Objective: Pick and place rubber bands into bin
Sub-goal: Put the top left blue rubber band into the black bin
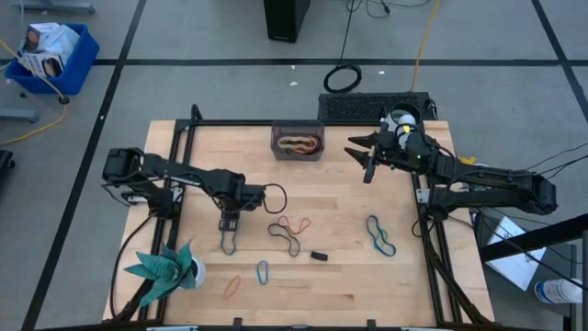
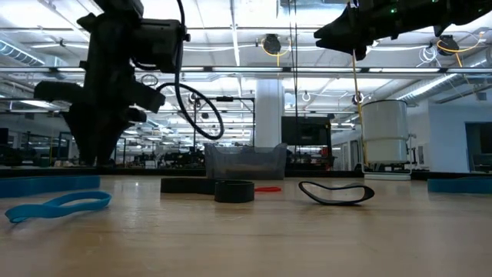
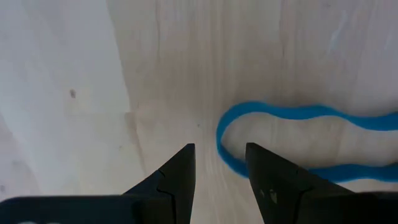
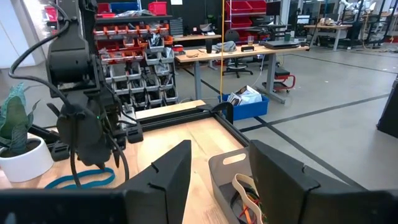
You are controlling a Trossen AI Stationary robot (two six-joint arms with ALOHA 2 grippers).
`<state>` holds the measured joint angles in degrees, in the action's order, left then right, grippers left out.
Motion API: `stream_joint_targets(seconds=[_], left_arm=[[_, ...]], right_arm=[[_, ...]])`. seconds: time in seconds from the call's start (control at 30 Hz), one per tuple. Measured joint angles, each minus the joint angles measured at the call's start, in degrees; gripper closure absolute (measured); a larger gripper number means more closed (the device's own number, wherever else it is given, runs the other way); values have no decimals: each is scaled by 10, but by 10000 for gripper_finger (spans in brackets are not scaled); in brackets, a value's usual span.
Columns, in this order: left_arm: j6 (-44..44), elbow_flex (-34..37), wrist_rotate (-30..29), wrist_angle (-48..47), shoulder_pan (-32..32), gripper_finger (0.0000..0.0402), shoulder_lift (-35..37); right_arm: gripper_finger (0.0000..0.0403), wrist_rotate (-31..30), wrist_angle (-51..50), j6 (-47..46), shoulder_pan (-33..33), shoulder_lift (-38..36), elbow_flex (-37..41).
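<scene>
A blue rubber band [image 3: 292,115] lies flat on the wooden table. My left gripper [image 1: 230,222] points down over its far end, open, and the loop's rounded end [image 3: 222,138] shows just ahead of the gap between the fingers. The dark bin [image 1: 297,142] stands at the table's far middle with tan and orange bands in it [image 4: 245,193]. My right gripper [image 1: 368,165] hangs raised and level to the right of the bin, open, with nothing between its fingers. More bands lie loose: red [image 1: 296,223], black [image 1: 287,239], teal [image 1: 380,235], orange [image 1: 231,286].
A small black rubber band lies right of the black band. A potted plant [image 1: 170,267] stands at the near left corner. A small teal band [image 1: 263,272] lies near the orange one. Black frame rails [image 1: 179,156] run along the table's left and right sides.
</scene>
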<state>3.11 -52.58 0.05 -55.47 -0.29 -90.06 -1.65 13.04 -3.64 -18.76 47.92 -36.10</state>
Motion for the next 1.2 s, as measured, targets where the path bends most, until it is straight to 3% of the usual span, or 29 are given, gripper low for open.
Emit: stream_joint_targets(seconds=[0.4,0.77,1.2], left_arm=[[-13,64,21,37,-2,259,0],[-44,81,39,79,-1,390,1],[-90,75,55,83,5,391,1]], right_arm=[[248,0,0,0,0,0,0],[248,0,0,0,0,0,0],[248,0,0,0,0,0,0]])
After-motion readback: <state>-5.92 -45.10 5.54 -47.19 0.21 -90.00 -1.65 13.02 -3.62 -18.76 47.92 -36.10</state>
